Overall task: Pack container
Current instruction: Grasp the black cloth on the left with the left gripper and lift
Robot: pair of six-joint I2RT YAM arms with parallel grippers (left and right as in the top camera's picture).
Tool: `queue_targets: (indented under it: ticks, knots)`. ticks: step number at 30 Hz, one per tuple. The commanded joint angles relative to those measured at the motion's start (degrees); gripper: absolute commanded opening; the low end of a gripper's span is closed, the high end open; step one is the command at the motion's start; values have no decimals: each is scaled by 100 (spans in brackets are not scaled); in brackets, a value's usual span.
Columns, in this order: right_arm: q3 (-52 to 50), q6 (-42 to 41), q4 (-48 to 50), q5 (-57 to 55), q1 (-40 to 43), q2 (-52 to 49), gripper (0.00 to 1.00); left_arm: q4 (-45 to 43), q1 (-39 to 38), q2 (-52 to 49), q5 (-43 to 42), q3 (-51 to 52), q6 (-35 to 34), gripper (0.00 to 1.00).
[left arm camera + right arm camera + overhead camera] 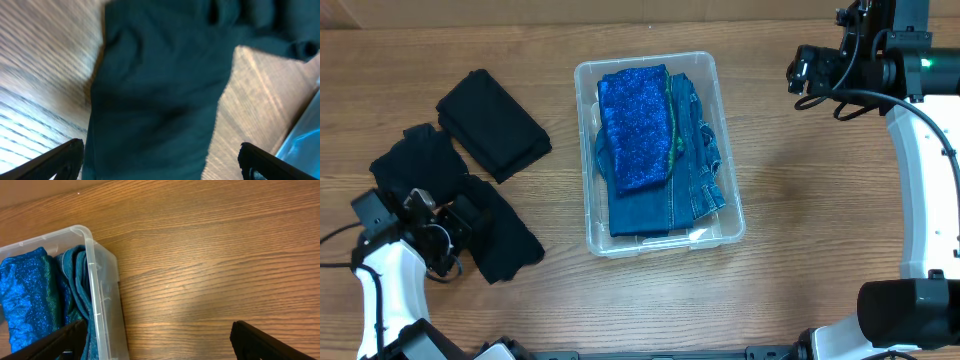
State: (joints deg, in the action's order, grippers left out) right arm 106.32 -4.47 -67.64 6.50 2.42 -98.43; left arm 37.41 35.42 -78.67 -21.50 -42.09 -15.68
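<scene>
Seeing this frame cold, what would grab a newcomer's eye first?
The clear plastic rectangular bin in the middle of the wooden table stands out, with a sparkly bright blue folded fabric lying over blue denim inside it. To its left lie black folded cloths, and the left end effector is open over one of them. The right end effector hangs open over the table to the bin's right.

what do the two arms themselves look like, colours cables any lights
Both arms have white rounded links with black joint housings and black jaws. The right arm shows a small green light near its wrist and a looping black cable. The left arm also trails thin black cables.
</scene>
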Motion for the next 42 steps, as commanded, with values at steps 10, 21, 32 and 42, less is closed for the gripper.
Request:
queue_targets:
  ticks: [10,21,32,42]
  knots:
    - [15,2,20,42,-4,52,96,-562,74,20,586,811,199,100]
    - [15,2,22,42,-4,50,97,-1283,59,-612,-262,970,549,98]
    - [15,0,0,42,-4,50,97,-1582,57,-1773,-1012,970,614,71]
    - [15,0,-2,42,-4,50,97,-1694,57,-1773,-1429,935,612,4]
